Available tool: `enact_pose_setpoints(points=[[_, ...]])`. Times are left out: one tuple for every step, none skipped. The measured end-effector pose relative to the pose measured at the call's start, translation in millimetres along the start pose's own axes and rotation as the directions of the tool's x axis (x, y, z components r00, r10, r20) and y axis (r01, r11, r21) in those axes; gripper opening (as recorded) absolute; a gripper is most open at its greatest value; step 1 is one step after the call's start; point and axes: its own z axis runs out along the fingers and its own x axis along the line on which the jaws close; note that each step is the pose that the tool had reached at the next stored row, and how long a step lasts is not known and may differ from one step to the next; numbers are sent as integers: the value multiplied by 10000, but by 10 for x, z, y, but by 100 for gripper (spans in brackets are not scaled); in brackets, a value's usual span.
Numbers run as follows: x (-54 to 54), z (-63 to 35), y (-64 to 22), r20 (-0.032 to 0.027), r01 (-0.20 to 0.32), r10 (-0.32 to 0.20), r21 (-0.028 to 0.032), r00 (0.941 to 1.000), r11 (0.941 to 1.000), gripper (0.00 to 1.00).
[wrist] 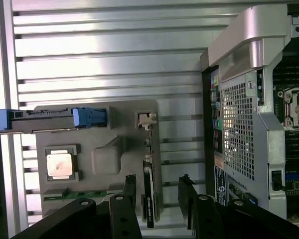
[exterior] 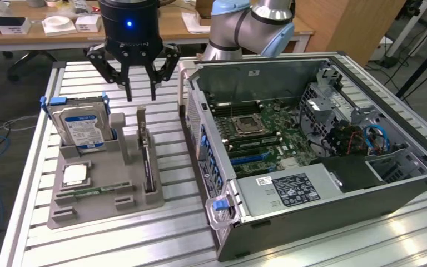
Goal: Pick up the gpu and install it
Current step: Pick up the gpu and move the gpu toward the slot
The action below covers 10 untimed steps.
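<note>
One gpu [exterior: 148,161], one gripper [exterior: 140,97] — jaws spread, overhead.

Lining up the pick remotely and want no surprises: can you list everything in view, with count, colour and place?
thin flat gpu card: one, black on green, on edge in the tray slot nearest the case
silver hard drive: one, blue-white label, upright at the tray's far end
square processor chip: one, silver, flat in a tray pocket
narrow memory stick: one, green, beside the chip
plastic holder tray: one, grey, on the table
open computer case: one, dark, exterior view's right
slatted metal table: one, silver
robot arm: one, silver-blue, behind the case
gripper: one, black, open, hovering above the gpu card's far end
</note>
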Motion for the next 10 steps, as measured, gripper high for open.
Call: enact_pose_setpoints(points=[[0, 4, 0, 0, -1, 1, 0, 10000, 10000, 47], [0, 8, 0, 0, 0, 0, 0, 10000, 10000, 47], [0, 11, -1, -1, 0, 0, 1, 10000, 10000, 47], [0, 16, -1, 0, 0, 0, 0, 10000, 10000, 47], [0, 19, -1, 0, 0, 0, 0, 10000, 10000, 47], [0, 22, -1, -1, 0, 0, 1, 10000, 10000, 47], [0, 26, -1, 0, 0, 0, 0, 10000, 10000, 47], [0, 29, -1, -1, 0, 0, 1, 10000, 10000, 47], [0, 33, -2, 0, 0, 0, 0, 10000, 10000, 47], [0, 36, -2, 0, -1, 1, 0, 10000, 10000, 47]])
